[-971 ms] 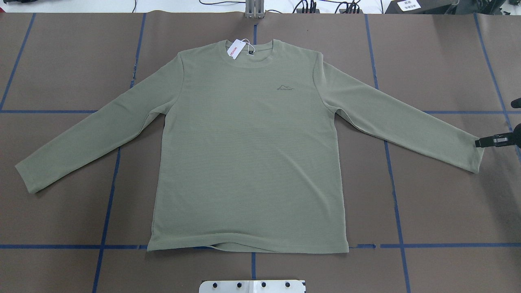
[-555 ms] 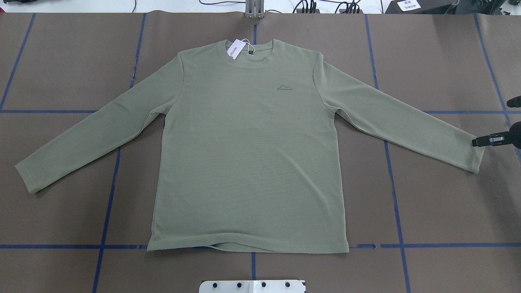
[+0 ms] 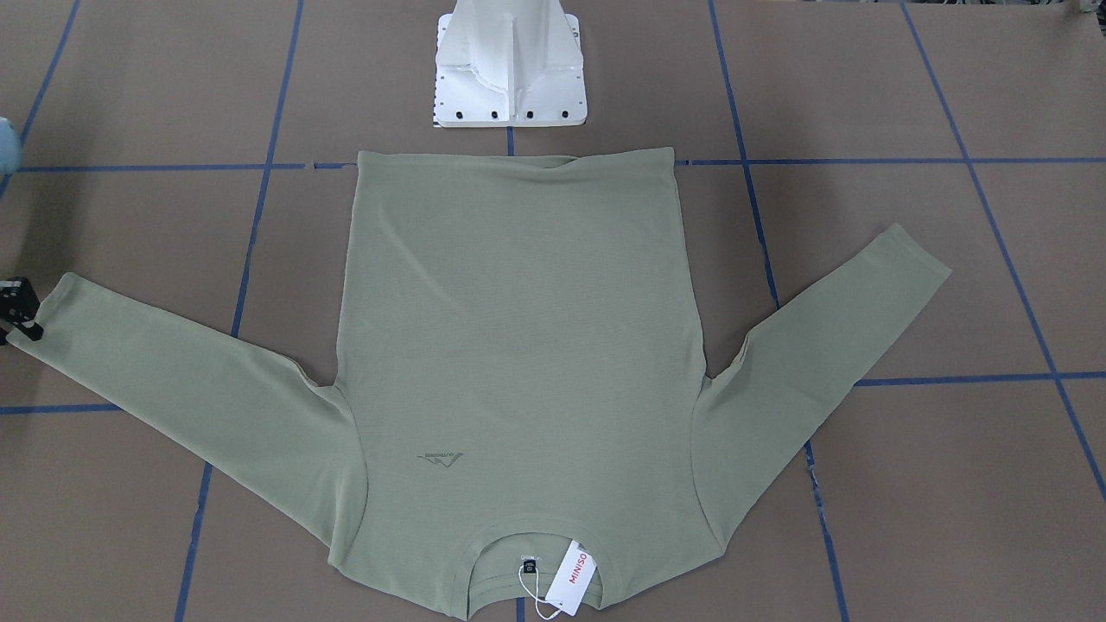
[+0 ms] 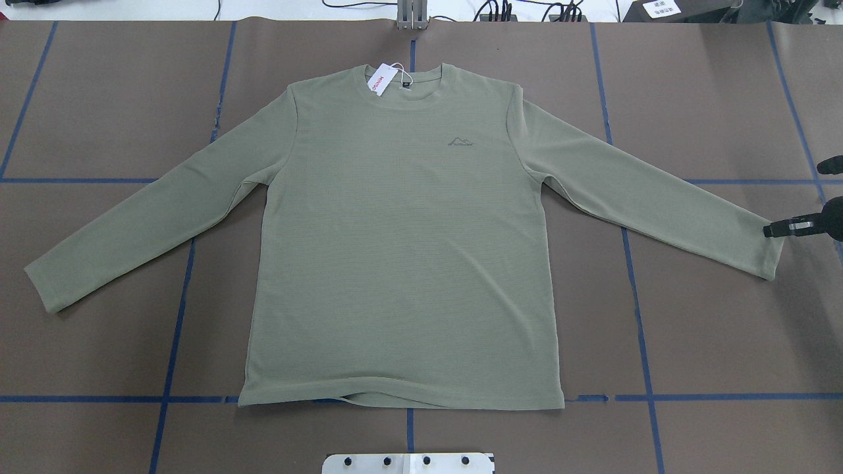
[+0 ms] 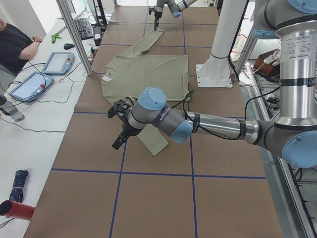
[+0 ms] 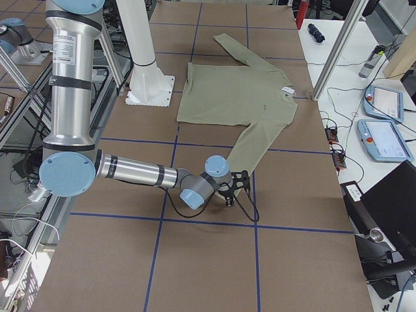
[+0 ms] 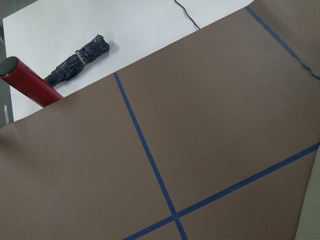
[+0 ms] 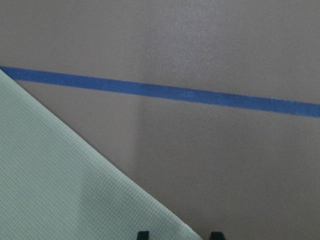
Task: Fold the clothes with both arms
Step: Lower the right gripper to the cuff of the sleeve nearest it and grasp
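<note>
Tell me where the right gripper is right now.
In the overhead view the right gripper is at the far right edge, its tips at the sleeve cuff of the shirt on that side.

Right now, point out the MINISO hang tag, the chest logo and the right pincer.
MINISO hang tag (image 3: 571,577): front-facing view, middle of the white card.
chest logo (image 4: 462,141): overhead view, the mountain outline.
right pincer (image 8: 179,235): right wrist view, midway between its two fingertips.
</note>
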